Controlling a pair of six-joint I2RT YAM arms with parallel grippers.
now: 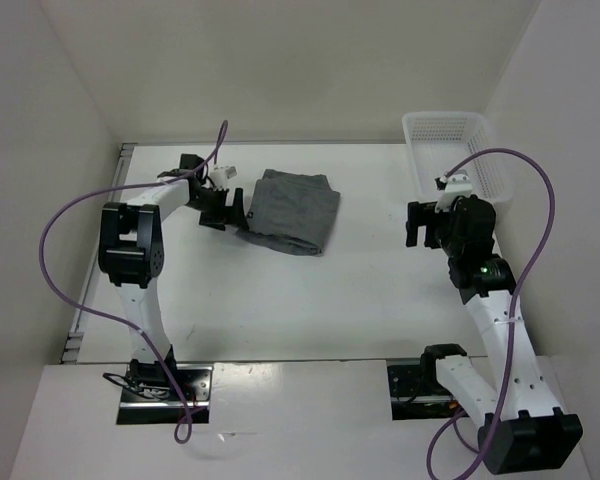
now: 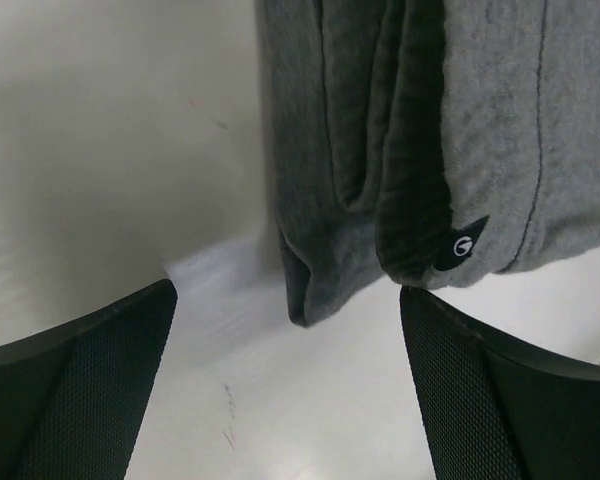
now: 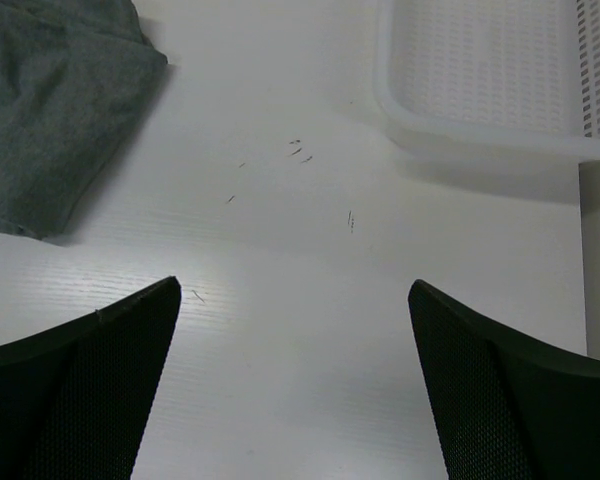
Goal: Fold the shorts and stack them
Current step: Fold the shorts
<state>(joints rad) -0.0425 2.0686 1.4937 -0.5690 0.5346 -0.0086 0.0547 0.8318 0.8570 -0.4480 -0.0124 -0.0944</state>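
Note:
The grey shorts (image 1: 292, 211) lie folded in a compact stack at the back middle of the table. In the left wrist view the shorts (image 2: 420, 140) show layered folds and a tiny dark tag (image 2: 463, 244). My left gripper (image 1: 224, 208) is open and empty at the left edge of the shorts, its fingers (image 2: 80, 390) wide apart with a corner of the cloth between them. My right gripper (image 1: 420, 224) is open and empty, well to the right of the shorts. In the right wrist view a corner of the shorts (image 3: 50, 120) shows at the upper left.
A white mesh basket (image 1: 458, 150) stands at the back right corner; its rim shows in the right wrist view (image 3: 480, 130). White walls enclose the table at the back and both sides. Purple cables loop over both arms.

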